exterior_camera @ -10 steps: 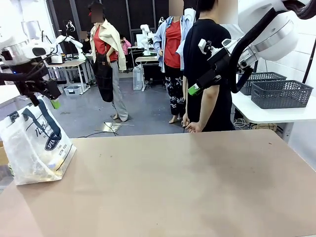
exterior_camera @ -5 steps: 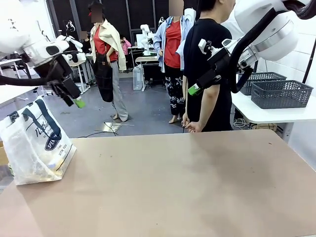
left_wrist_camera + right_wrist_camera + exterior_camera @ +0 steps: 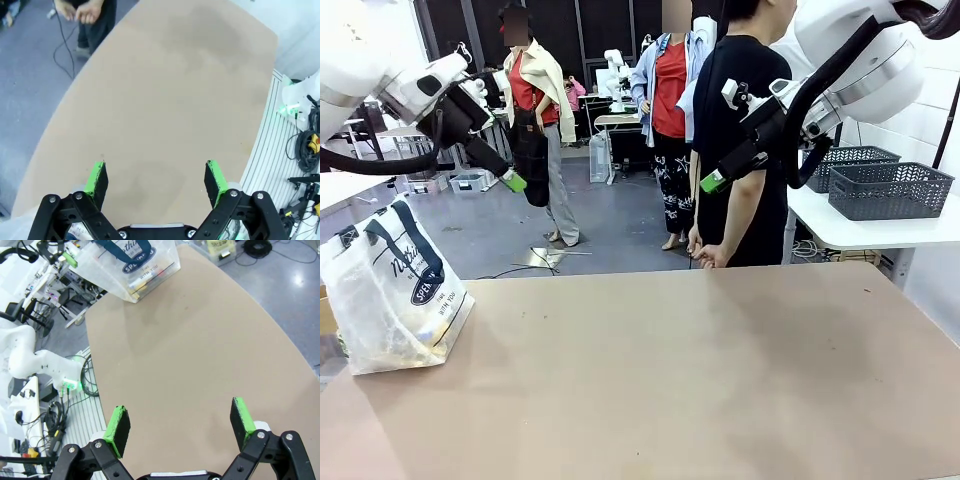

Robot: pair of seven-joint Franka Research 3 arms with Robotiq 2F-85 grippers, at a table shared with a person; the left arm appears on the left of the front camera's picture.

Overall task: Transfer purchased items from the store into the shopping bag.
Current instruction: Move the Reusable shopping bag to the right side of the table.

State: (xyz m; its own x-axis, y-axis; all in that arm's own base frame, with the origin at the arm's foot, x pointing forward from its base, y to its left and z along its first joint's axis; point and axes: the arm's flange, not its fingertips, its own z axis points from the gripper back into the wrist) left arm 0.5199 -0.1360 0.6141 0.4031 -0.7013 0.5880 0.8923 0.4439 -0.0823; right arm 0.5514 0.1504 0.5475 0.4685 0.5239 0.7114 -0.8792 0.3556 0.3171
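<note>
The translucent white shopping bag with navy handles and an oval logo stands at the table's left edge, and yellowish purchased items show through its bottom. The right wrist view has the bag at its top. My left gripper hangs high above the table's left part, right of the bag, open and empty. My right gripper is raised in front of the person, open with nothing between its pads. Two dark grey mesh baskets sit on a white side table at the right.
A person in black stands at the far edge with hands clasped; those hands also appear from the left wrist. The brown tabletop is bare from the bag to the right edge. Cables lie on the floor.
My left arm has swung up and to the right, away from above the bag. The right arm, the bag and the person have stayed put.
</note>
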